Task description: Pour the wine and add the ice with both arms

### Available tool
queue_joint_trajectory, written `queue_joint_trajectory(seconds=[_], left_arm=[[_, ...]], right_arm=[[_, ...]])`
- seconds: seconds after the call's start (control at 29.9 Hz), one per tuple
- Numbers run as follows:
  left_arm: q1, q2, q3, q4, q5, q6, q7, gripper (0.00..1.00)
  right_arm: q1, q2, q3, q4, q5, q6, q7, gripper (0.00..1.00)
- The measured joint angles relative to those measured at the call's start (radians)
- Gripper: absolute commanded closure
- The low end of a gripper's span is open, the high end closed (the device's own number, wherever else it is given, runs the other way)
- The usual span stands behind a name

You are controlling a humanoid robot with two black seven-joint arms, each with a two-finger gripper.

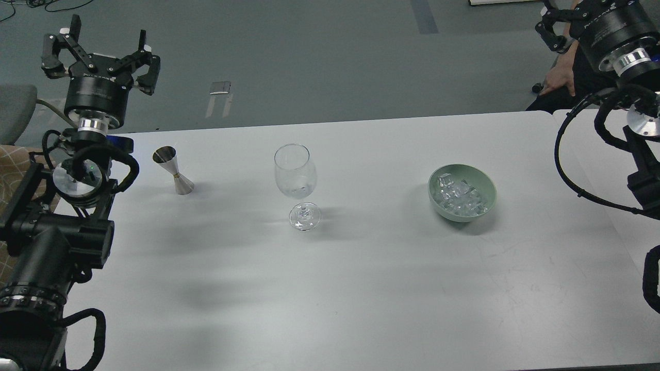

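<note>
A clear wine glass (pixel 295 175) stands upright mid-table; a little clear wine sits low in its bowl, barely visible. A steel jigger (pixel 174 170) stands on the table to its left. A green bowl (pixel 487 188) on the right holds several clear ice cubes (pixel 458 198). My left gripper (pixel 99 46) is open and empty, raised high above the table's far left corner, well apart from the jigger. My right gripper (pixel 559 23) is at the top right edge, partly cut off, far from the bowl.
The white table (pixel 330 288) has a seam to a second table at the right. A chair (pixel 20 111) stands off the left edge. A person's hand (pixel 559 80) shows behind the right arm.
</note>
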Motion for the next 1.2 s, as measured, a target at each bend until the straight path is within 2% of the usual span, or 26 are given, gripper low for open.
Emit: queue_joint_trajectory(seconds=[0.13,0.37,0.6,0.77,0.87,1.07,1.2], left_arm=[[-0.099,0.006,0.041,0.051,-0.002,0.01,0.048,0.02],[-0.138,0.006,0.056,0.097,0.0,0.03,0.042,0.02],[-0.141,0.016,0.063,0.102,0.073,0.053,0.049,0.02],[-0.136,0.01,0.063,0.102,0.104,0.088,0.039,0.02],[-0.136,0.017,0.063,0.101,0.124,0.094,0.046,0.02],[-0.133,0.051,0.061,0.1,0.188,0.09,0.06,0.02],[-0.115,0.056,0.061,0.101,0.194,0.071,0.059,0.02]], right_arm=[[0.014,-0.004,-0.013,0.01,-0.005,0.004,0.0,0.0],[0.103,-0.126,-0.126,0.01,-0.163,0.007,0.002,0.0],[0.197,-0.221,-0.375,0.013,-0.291,0.016,0.007,0.0],[0.268,-0.247,-0.556,0.028,-0.486,0.016,0.009,0.0],[0.281,-0.273,-0.628,0.07,-0.601,0.016,0.01,0.0],[0.304,-0.391,-0.839,0.281,-0.822,0.021,0.01,0.0],[0.338,-0.393,-0.974,0.313,-0.89,0.079,0.015,0.0]])
